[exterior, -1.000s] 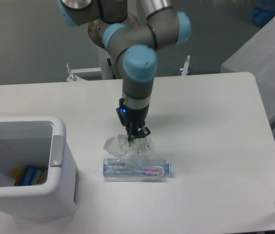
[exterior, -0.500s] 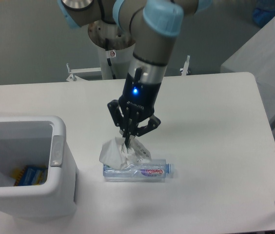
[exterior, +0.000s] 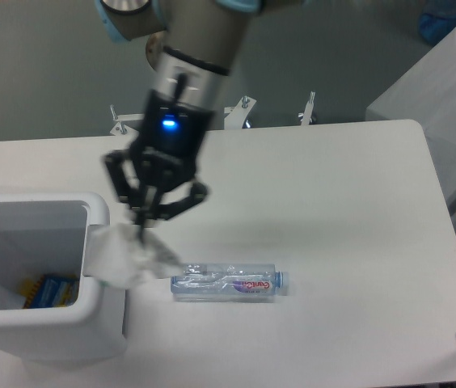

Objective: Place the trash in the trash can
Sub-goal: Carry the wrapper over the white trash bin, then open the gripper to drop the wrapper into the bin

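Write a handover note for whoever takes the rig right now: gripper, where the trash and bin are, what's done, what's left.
Gripper: shut on the crumpled wrapper, held off the table at the right rim of the trash can, not yet over the opening.
Bottle: lying on its side on the table, right of the trash can, untouched.
Trash can: at the table's front left; something blue and yellow lies inside.
Done: wrapper picked up and brought to the bin's edge.
Left: move the wrapper over the opening and release it, then fetch the bottle and drop it in too.
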`<move>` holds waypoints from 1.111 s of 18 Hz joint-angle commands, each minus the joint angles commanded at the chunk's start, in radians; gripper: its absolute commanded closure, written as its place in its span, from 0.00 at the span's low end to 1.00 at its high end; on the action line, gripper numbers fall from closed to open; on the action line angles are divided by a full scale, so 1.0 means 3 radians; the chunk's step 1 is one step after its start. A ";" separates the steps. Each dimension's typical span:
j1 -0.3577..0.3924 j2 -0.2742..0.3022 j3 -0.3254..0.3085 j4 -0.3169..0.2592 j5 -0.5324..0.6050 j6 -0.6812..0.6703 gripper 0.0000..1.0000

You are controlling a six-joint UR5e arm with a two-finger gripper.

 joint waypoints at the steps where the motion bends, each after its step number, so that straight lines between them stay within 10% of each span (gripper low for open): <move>1: -0.0112 -0.0005 -0.0020 0.0005 0.0005 0.0005 0.95; 8: -0.0435 -0.0067 -0.0133 0.0010 0.0020 0.0026 0.91; 13: -0.0440 -0.0067 -0.0143 0.0026 0.0076 0.0041 0.37; 20: -0.0430 -0.0051 -0.0082 0.0010 0.0419 0.0036 0.09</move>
